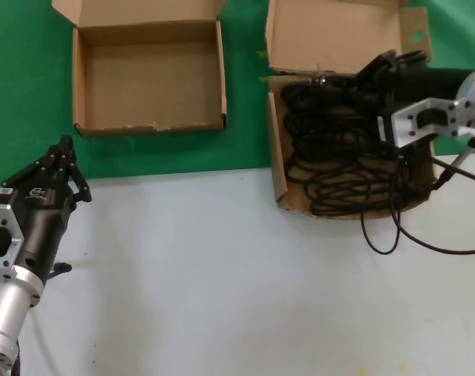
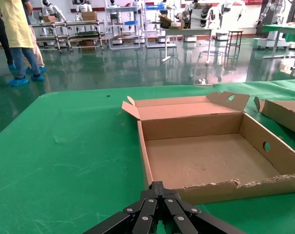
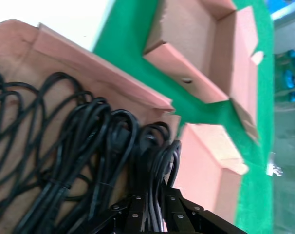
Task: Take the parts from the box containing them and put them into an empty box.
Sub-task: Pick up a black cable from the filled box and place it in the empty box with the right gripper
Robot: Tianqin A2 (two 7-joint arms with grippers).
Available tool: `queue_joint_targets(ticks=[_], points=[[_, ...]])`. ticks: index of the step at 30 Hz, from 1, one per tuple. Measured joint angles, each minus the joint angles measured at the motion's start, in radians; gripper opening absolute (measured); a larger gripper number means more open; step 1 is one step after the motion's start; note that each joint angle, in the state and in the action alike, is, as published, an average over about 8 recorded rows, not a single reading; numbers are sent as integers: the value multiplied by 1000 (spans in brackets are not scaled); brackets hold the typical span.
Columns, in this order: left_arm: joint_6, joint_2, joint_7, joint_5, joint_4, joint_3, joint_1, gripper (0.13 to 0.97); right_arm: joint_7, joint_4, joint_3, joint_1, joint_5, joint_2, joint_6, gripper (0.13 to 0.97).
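Item: R gripper (image 1: pixel 376 72) in the full box (image 1: pixel 282 133), fingers closing on one cord bundle (image 3: pixel 155 165) at the back wall; no lift yet, by the look of it.

Detail: power cords (image 1: pixel 339 149) heaped in that box at 2 o'clock in head view, coils overlapping, loops trailing over the front rim onto the white table (image 1: pixel 222 274) at approx 4 o'clock. Empty box (image 1: pixel 147 78) at 11 o'clock on the green mat (image 1: pixel 245 94), nothing in it. L gripper (image 1: pixel 63 160) parked at 9 o'clock, fingers pressed together, just short of the empty box's ragged front rim. Risks: neighbouring coils snag and ride up w/ the held bundle; light cardboard box drags or tips w/ them; trailing loops catch on the rim; bundle slips if grip sits on few strands.
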Motion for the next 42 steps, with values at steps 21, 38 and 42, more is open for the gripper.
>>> queue_joint_targets(ticks=[21,38,42], points=[[0,0,0,0,0,0,0,145,295,331,57,45,-133,-123,-79,183],[0,0,0,0,0,0,0,145,174,88,-60,64,-189,-408,95,183],[0,0,0,0,0,0,0,145,125,4,-78,67,-168,-450,146,190]])
